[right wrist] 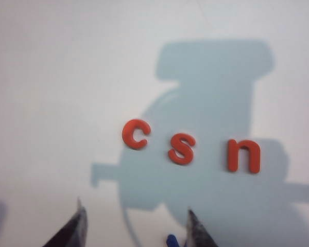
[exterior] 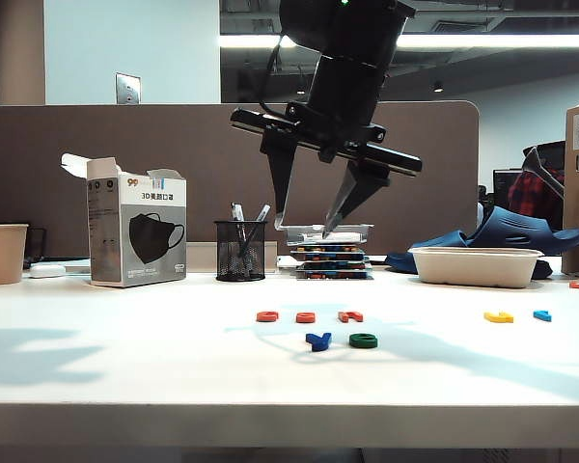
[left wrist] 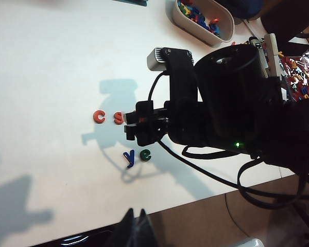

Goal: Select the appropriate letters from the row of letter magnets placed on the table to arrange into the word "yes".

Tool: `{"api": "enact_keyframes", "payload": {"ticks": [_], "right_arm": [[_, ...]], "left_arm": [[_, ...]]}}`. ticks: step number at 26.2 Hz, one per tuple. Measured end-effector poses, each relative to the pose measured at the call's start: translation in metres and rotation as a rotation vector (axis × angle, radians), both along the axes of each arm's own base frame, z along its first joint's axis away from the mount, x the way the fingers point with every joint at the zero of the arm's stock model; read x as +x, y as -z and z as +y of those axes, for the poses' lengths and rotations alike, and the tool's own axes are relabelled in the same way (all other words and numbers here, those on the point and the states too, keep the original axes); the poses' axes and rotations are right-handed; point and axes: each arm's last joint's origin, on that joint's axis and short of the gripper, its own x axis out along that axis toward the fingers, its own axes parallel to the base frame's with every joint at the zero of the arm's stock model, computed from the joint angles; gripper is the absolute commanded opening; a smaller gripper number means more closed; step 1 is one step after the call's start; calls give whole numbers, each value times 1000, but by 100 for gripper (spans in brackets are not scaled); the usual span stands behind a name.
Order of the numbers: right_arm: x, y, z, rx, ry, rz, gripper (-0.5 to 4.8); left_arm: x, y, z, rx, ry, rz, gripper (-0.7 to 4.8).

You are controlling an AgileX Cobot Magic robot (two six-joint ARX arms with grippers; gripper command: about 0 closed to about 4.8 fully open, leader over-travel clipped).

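Over the smooth white table point(exterior: 125, 367), the right gripper point(exterior: 304, 225) hangs wide and empty above flat plastic letters, blue Y point(exterior: 318, 340) and green e point(exterior: 363, 340) nearest, orange s point(right wrist: 182, 148) beyond; the left gripper point(left wrist: 136, 229) is cut off, its fingertips shut together.

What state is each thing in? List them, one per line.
right gripper: open, empty, raised above the letters.
left gripper: fingertips close together, looks shut, holds nothing visible.
blue y: flat on the table, placed in front.
green e: flat, beside the y.
orange s: flat, unpicked, in the back row between c and n.
mask box: upright, top flap open.
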Motion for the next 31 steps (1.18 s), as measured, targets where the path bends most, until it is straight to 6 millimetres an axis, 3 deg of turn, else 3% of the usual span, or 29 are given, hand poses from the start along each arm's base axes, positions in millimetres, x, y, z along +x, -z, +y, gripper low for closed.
{"api": "enact_keyframes", "payload": {"ticks": [2, 5, 15, 31], "right_arm": [[6, 3, 4, 25, -13, 15, 243], [17, 25, 12, 23, -26, 74, 243], [32, 52, 7, -25, 12, 112, 241], [38, 42, 11, -21, 24, 60, 233]], "left_arm": [[0, 0, 0, 0, 0, 0, -5], [0, 0, 0, 0, 0, 0, -5], [0, 0, 0, 0, 0, -1, -5], [0, 0, 0, 0, 0, -1, -5]]}}
